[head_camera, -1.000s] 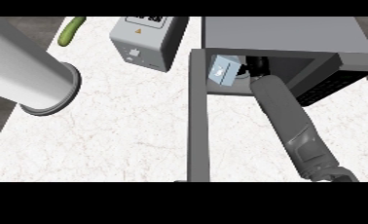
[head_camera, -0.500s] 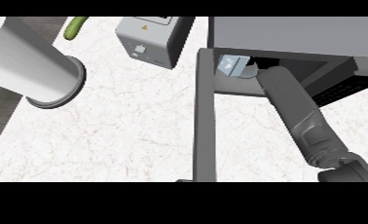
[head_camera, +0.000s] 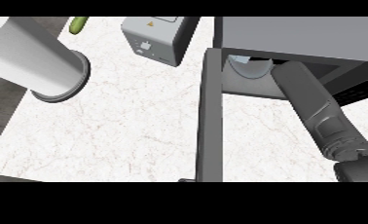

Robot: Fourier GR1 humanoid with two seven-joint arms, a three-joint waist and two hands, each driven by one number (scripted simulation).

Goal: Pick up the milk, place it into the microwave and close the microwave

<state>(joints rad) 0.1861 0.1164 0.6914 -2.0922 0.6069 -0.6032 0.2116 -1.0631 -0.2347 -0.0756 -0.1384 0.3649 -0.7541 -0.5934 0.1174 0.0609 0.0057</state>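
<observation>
The microwave (head_camera: 295,33) stands at the right with its door (head_camera: 208,121) swung open, seen edge-on as a dark grey bar. Inside, only a pale sliver of the milk (head_camera: 240,60) shows above the glass turntable (head_camera: 248,72), under the microwave's top edge. My right forearm (head_camera: 309,101) reaches up into the cavity just right of the milk. The right hand is hidden beneath the microwave's top. A tall white cylinder stands at the upper left, and my left hand does not show.
A grey toaster-like box (head_camera: 158,40) stands left of the microwave at the back. A green vegetable (head_camera: 78,23) lies at the far left back. White marble counter (head_camera: 129,130) spreads left of the open door.
My right arm has pushed deeper into the microwave. The milk has gone further in, and the black hand that showed beside it is now hidden.
</observation>
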